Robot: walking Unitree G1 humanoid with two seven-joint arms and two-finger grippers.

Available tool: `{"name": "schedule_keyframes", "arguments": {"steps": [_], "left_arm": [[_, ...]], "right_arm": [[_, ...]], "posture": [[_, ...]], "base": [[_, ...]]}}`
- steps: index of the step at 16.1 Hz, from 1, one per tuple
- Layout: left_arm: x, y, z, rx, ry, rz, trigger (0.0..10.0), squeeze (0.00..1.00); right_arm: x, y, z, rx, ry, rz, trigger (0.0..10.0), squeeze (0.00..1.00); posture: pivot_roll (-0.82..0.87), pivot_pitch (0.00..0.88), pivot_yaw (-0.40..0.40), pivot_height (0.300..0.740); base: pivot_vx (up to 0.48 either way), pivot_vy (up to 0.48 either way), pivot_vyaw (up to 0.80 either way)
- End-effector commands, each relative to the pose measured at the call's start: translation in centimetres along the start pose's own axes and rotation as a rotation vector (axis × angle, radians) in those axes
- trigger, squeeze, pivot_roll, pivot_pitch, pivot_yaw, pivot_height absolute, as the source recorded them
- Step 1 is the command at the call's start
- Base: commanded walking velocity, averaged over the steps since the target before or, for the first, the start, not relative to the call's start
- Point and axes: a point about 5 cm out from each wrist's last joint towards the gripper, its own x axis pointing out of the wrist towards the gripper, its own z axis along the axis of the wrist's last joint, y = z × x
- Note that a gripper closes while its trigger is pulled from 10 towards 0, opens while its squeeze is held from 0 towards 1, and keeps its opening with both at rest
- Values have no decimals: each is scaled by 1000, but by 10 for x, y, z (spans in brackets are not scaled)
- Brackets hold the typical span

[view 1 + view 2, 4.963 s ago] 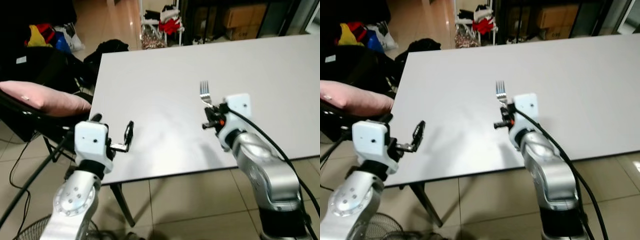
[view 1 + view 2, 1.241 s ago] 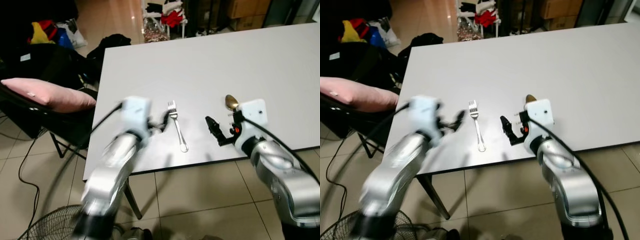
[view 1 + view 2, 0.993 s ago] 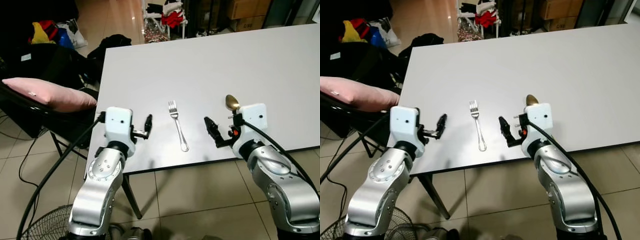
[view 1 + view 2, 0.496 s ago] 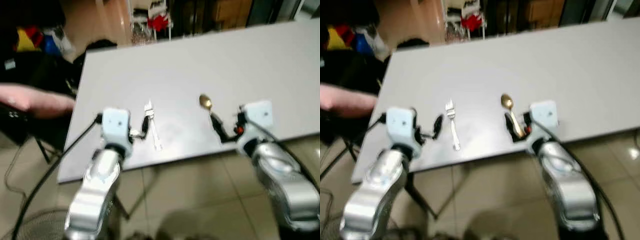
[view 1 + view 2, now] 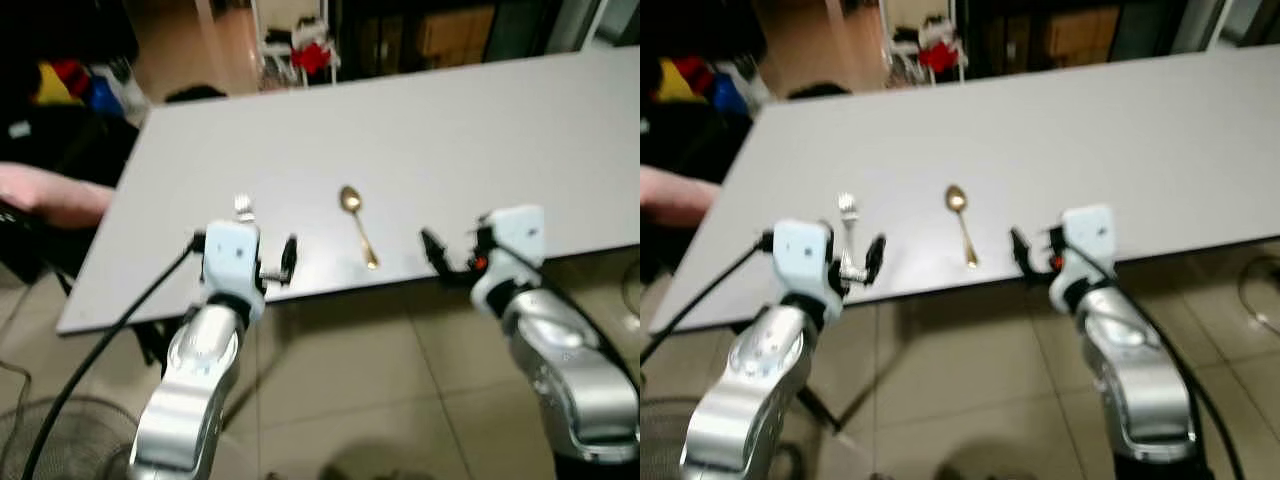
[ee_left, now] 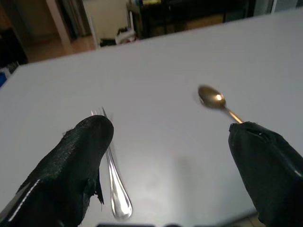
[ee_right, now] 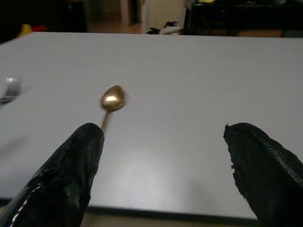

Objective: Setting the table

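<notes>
Lying flat on the tabletop: a gold spoon (image 5: 356, 224) and a silver fork (image 6: 111, 170), side by side but apart, both free of my claws.
Spoon: bowl pointing away from me, handle running back toward the near edge; it sits between my two claws, ahead of them, closer to my right claw than the fork is.
Fork: just ahead of my left claw (image 5: 287, 260), tines away from me, handle end close to the near edge; from my head most of it is hidden behind my left wrist, with the tines (image 5: 847, 206) showing above it.
Left claw: fingers spread wide apart, holding nothing; it hangs at the near edge of the tabletop, the fork lying in the gap between the fingers (image 6: 75, 175) in my left wrist view, nearer one of them.
Right claw: also spread wide and empty (image 5: 432, 250), level with the near edge, the spoon ahead of it and toward my left; in my right wrist view the spoon's bowl (image 7: 112, 98) sits just past one finger (image 7: 66, 179).
Tabletop: plain pale grey (image 5: 470, 130), broad, stretching well away from both claws.
Beyond the far edge: a dim room with dark shelving and cardboard boxes (image 5: 455, 32).
To my left of the tabletop: a pink cushion (image 5: 45, 196) on a dark seat.
Below: beige floor tiles (image 5: 350, 390).
</notes>
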Motion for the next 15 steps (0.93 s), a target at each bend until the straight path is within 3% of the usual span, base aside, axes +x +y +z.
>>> {"name": "schedule_keyframes", "arguments": {"steps": [1, 7, 10, 15], "left_arm": [[-2, 5, 1, 28, -6, 11, 10000, 369], [-1, 1, 1, 7, -19, -14, 10000, 388], [8, 7, 2, -26, -14, 30, 10000, 396], [11, 11, 1, -33, -8, 34, 10000, 400]], "right_arm": [[-2, 3, -1, 14, 1, 17, 10000, 0], [-3, 8, -1, 21, -2, 38, 10000, 0], [-1, 10, 1, 18, -9, 46, 10000, 0], [-1, 12, 1, 23, -11, 60, 10000, 0]], "posture": [[-122, 6, 108, 740], [-124, 0, 104, 740], [-126, 0, 103, 740], [-129, 0, 105, 740]], "base": [[0, 0, 0], [0, 0, 0], [0, 0, 0], [276, 0, 0]]}}
